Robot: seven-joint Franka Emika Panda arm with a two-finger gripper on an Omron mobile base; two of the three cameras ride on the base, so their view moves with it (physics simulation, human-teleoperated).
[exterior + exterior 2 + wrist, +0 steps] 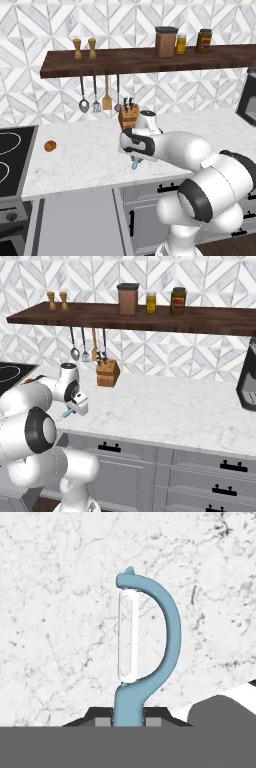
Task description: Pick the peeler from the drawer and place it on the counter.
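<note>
The gripper (134,161) is pinching the peeler (145,647) by its handle, head held level over the tabletop (90,160) near its front edge. Lowering gently before releasing is advisable, keeping clear of the edge.

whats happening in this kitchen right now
The robot arm's gripper is shut on a light-blue peeler and holds it over the white marble counter, near its front edge, looped head level above the worktop. The grey drawer below is pulled open. The peeler is not yet released.
</note>
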